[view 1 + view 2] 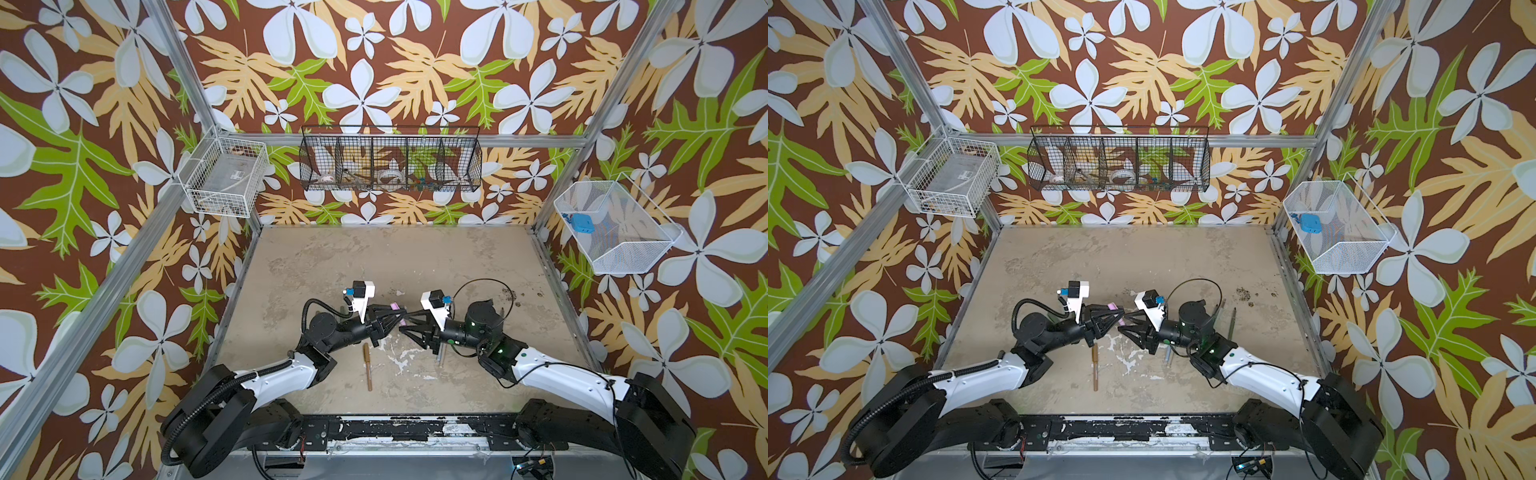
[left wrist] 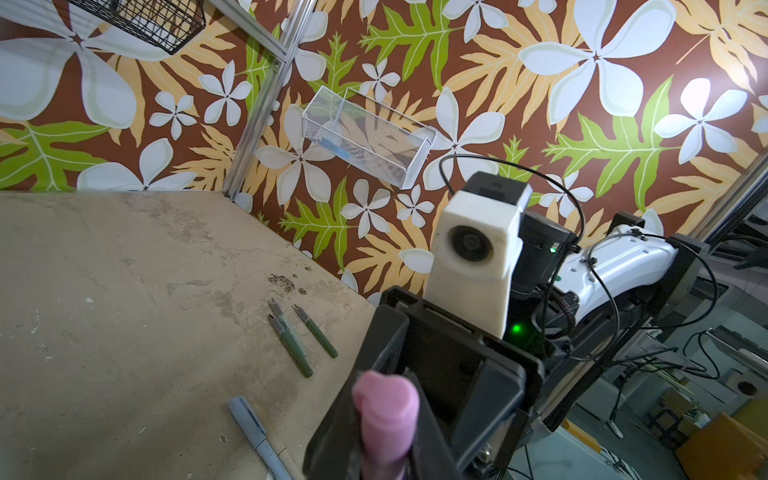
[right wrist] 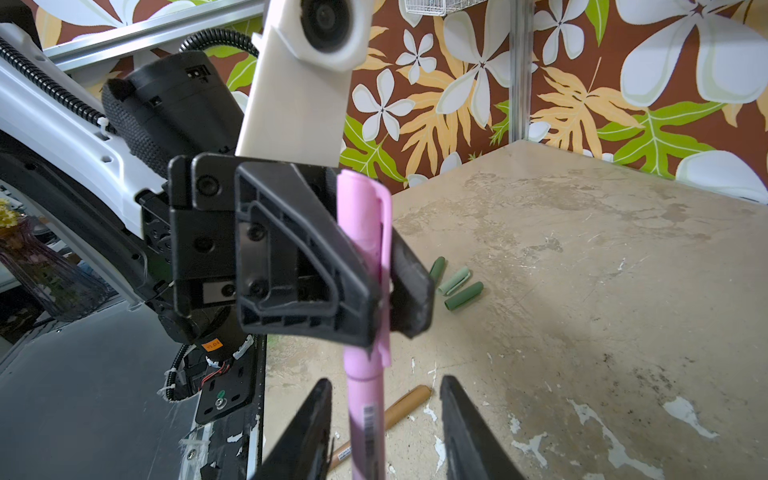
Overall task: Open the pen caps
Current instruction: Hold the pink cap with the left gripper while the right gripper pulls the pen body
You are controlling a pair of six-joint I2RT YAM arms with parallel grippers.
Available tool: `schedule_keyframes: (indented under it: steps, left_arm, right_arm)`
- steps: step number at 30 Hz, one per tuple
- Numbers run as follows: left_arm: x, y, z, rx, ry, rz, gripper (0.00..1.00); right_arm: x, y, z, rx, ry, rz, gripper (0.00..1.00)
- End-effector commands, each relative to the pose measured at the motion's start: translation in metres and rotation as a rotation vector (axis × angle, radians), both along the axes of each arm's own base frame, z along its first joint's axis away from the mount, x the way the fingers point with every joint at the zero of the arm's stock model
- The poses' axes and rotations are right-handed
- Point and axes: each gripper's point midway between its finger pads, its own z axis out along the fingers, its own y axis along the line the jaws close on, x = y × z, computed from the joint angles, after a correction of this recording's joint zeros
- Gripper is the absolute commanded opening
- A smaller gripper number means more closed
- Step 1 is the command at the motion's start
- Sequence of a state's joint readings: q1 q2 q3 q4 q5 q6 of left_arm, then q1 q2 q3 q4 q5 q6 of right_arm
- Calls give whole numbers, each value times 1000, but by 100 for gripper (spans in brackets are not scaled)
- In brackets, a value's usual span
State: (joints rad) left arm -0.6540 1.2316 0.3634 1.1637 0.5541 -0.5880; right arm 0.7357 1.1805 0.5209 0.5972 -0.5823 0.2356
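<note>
- The left end effector [image 3: 376, 301] is clamped on the matte pink tube cap [image 3: 363, 216], holding the pen in the air above the stained beige bench [image 3: 602, 291].
- The right end effector [image 3: 386, 384] has its jaws apart, one on either side of the slim pink pen body [image 3: 365, 419], not gripping it.
- It likely needs to close squarely on the body near the cap's edge, then pull straight along the pen's axis without bending.
- The cap lies just beyond the right fingertips.
</note>
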Motion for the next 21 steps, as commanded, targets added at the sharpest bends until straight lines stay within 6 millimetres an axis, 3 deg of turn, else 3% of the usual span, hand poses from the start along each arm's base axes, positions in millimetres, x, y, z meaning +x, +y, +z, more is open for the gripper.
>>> schedule_keyframes:
  steps: [1, 6, 10, 13, 16, 21]
  left_arm:
    - [-7, -2, 12, -22, -55, -25, 3]
    - [-8, -4, 9, -19, -44, -35, 4]
    - [-6, -4, 9, -20, -35, -26, 19]
    - [-5, -5, 7, -15, -31, -26, 28]
    - [-4, -7, 4, -9, -24, -32, 29]
    - [-5, -6, 5, -12, -26, -29, 17]
  right_arm:
    - [-6, 6, 5, 15, 2, 52, 35]
    - [-7, 8, 2, 11, 3, 61, 17]
    - [-6, 6, 2, 9, -2, 49, 0]
    - [-5, 6, 1, 7, -2, 47, 0]
    - [-6, 8, 1, 6, 4, 53, 0]
    - [-7, 10, -2, 1, 13, 65, 0]
